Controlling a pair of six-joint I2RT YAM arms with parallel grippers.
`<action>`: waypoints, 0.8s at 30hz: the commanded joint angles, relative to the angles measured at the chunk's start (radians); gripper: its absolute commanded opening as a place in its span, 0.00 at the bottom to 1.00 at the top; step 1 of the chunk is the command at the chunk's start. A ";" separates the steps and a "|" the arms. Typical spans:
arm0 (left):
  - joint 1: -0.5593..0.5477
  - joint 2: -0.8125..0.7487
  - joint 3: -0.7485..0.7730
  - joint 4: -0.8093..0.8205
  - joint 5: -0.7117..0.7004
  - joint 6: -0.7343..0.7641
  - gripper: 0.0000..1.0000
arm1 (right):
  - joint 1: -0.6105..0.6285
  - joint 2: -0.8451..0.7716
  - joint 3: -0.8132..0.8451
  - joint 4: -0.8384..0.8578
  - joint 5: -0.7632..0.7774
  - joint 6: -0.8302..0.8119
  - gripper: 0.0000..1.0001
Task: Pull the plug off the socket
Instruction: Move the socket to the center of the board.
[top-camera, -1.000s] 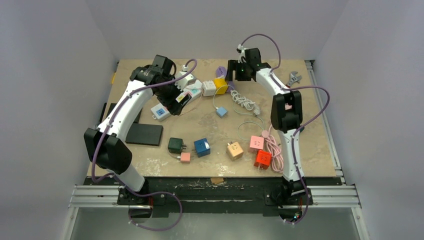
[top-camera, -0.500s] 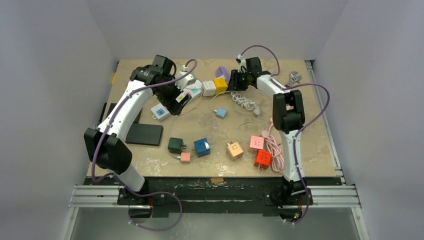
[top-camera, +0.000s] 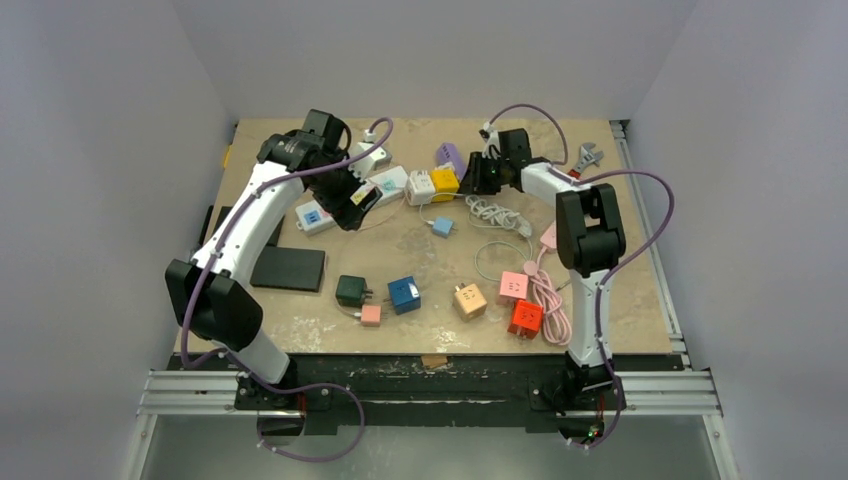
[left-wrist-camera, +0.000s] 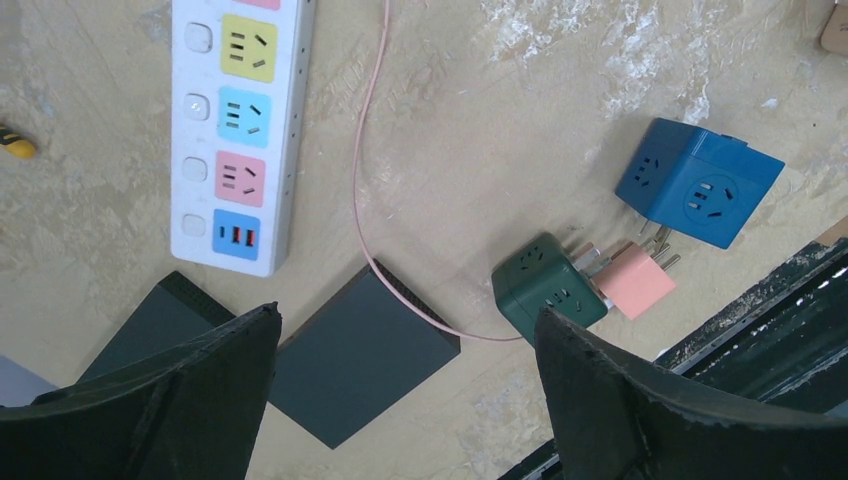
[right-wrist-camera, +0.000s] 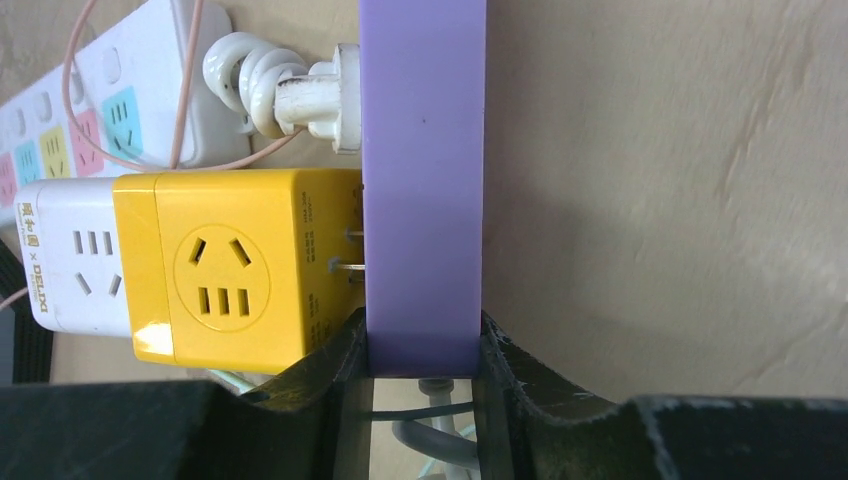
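Claw (right-wrist-camera: 423, 352) clamping purple socket (right-wrist-camera: 423, 150), yellow cube plug (right-wrist-camera: 240, 265) prongs seemingly part-out

Right of purple strip (right-wrist-camera: 423, 180): bare table (right-wrist-camera: 660, 200), open.
Left of it: blocked by yellow cube (right-wrist-camera: 235, 265), with white cube (right-wrist-camera: 75, 255) touching behind; white plug (right-wrist-camera: 300, 95) just above.
Between left fingers (left-wrist-camera: 150, 400): open table from power strip (left-wrist-camera: 240, 130) to green cube (left-wrist-camera: 545, 290), crossed by pink wire (left-wrist-camera: 365, 200); black pad (left-wrist-camera: 365, 355) lies flat.
Mid-table: bare patch between coiled cord (top-camera: 490, 210) and blue cube (top-camera: 404, 294).

The purple socket (right-wrist-camera: 423, 180) runs past the top edge, and the white power strip (right-wrist-camera: 130, 75) past the left.
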 joint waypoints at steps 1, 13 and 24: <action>0.010 -0.039 0.003 -0.013 0.015 0.014 0.94 | 0.007 -0.135 -0.145 -0.015 -0.010 0.031 0.00; -0.105 0.090 0.107 -0.056 0.016 0.049 1.00 | 0.043 -0.417 -0.510 0.044 0.028 0.082 0.04; -0.291 0.349 0.342 0.073 0.105 -0.006 1.00 | 0.057 -0.476 -0.501 -0.014 0.089 0.056 0.87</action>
